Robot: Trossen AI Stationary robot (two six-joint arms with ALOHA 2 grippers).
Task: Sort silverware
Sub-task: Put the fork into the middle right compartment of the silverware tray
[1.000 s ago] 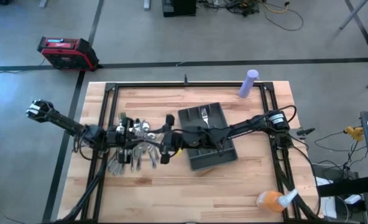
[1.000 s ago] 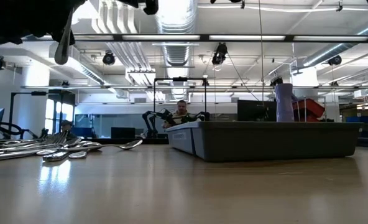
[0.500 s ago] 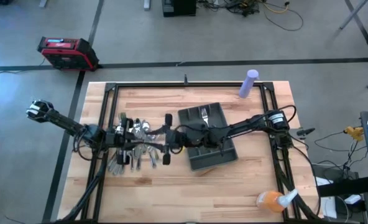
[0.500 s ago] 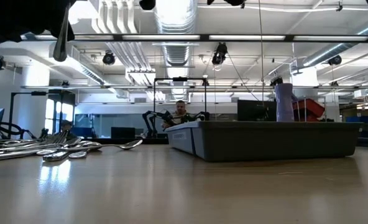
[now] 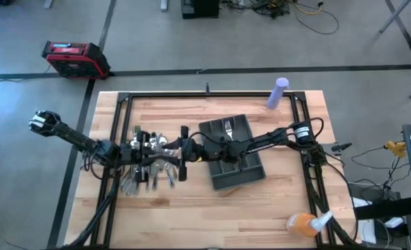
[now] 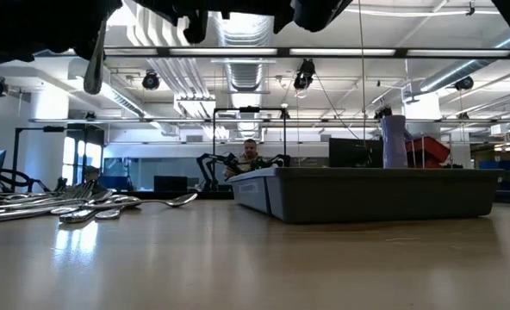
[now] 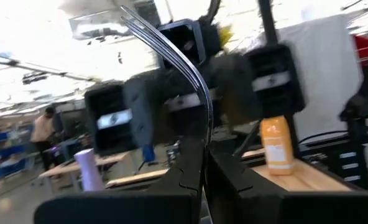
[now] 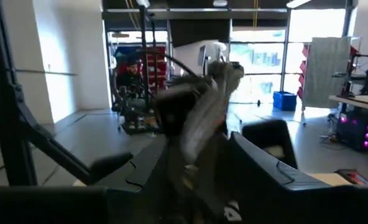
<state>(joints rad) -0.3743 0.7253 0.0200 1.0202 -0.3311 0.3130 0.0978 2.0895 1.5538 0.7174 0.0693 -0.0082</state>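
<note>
Both arms reach toward the middle of the surface and meet nose to nose. The left arm comes in from the left edge, elbow out beyond the tabletop, forearm running level to the right. Its tool (image 5: 165,149) sits high above the surface, fingers (image 7: 190,168) pinched together on a thin curved piece of silverware (image 7: 184,53) that stands up out of the grip. The right arm stretches from its base at the right side across to the left, long and nearly straight. Its tool (image 5: 185,151) hangs just beside the left one, facing it; its finger state cannot be made out
</note>
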